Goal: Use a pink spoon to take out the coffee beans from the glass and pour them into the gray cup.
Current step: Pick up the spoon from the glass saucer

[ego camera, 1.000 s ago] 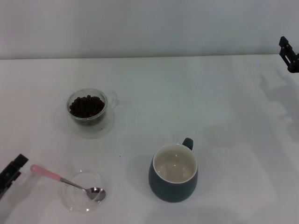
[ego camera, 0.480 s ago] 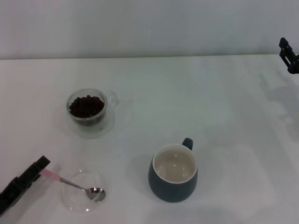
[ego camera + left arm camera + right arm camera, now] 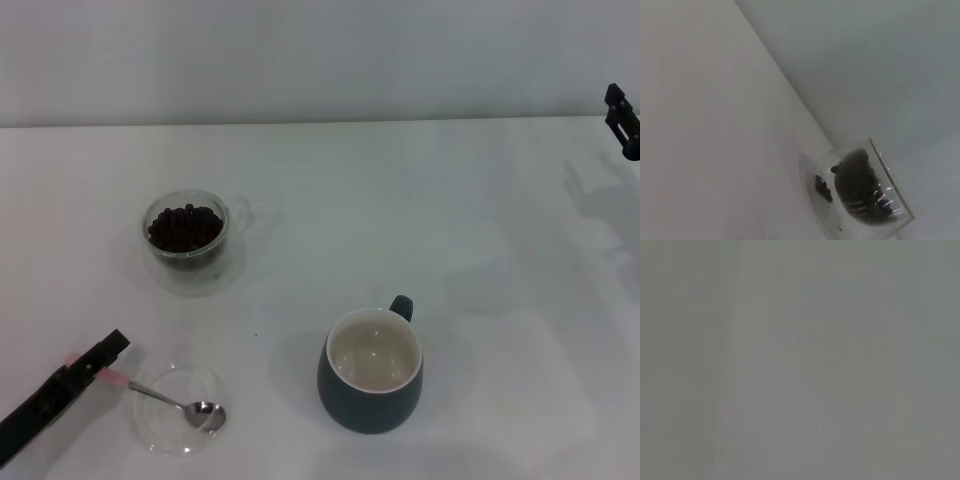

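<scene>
The pink spoon (image 3: 160,396) lies at the front left, its metal bowl resting in a shallow clear dish (image 3: 150,435). My left gripper (image 3: 100,358) reaches in from the bottom left corner and its black tip covers the middle of the pink handle; pink bits show beside it. The glass (image 3: 186,238) stands farther back on the left, filled with coffee beans (image 3: 185,227); it also shows in the left wrist view (image 3: 860,192). The gray cup (image 3: 372,372) stands at front centre, empty, with a cream inside. My right gripper (image 3: 622,122) is parked at the far right edge.
The white table (image 3: 450,220) ends at a pale wall at the back. The right wrist view shows only plain grey.
My left gripper has moved in from the bottom left edge towards the spoon and now covers the middle of its pink handle. The spoon, glass and cup have not moved.
</scene>
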You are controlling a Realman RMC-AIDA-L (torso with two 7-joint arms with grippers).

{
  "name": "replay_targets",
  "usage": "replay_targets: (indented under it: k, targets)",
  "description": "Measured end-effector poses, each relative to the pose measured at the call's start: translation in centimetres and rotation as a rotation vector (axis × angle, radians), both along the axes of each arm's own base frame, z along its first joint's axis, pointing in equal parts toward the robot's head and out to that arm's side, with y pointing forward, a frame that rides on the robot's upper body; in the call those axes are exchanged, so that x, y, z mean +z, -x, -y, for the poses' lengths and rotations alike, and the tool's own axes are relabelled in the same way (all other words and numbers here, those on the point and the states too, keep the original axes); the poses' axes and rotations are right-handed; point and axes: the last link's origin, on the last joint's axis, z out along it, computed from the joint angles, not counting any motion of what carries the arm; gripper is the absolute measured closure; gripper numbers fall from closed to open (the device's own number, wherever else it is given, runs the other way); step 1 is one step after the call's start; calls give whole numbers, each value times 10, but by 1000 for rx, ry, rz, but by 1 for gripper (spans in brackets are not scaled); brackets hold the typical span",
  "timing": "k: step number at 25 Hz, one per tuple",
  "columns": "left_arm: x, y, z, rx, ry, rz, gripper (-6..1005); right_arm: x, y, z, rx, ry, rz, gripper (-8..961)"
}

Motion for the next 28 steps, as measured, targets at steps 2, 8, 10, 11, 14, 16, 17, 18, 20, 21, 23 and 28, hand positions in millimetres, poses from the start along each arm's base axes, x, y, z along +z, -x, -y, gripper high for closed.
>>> replay_targets:
  k: [2,8,10,11,14,16,17,18,20,21,23,28]
  targets:
    - [-1,-1,-1,-15,-1,-20,381,0,0,0,-1,-1,4,397]
    - [-1,-3,-2,-42,-3,-35,616,0,-3,0,-17,2,8,397]
    - [0,-5,-2,-65,-6,-36,698,0,-3,-1,-21,3,9,397]
    - [1,-6,-2,-79,-6,-40,731,0,-3,-1,-20,2,9,397]
    - [3,-8,-2,-101,-9,-42,831,1,-2,-2,-18,1,11,397]
    - [3,-8,-2,-103,-13,-40,864,2,-2,-2,-17,0,12,397]
    - [4,-8,-2,-103,-16,-39,864,2,-2,-2,-17,-1,12,397]
    - [5,-8,-2,-105,-19,-37,865,2,-2,-2,-17,-1,12,397]
    - [7,-9,-3,-113,-27,-35,865,2,-2,-2,-18,0,12,397]
    - [9,-9,-3,-119,-32,-33,865,2,-2,-2,-18,0,12,397]
    - [12,-11,-4,-130,-40,-23,865,1,-3,-2,-20,1,12,397]
    - [20,-14,-6,-150,-53,6,864,0,-4,-1,-25,4,11,397]
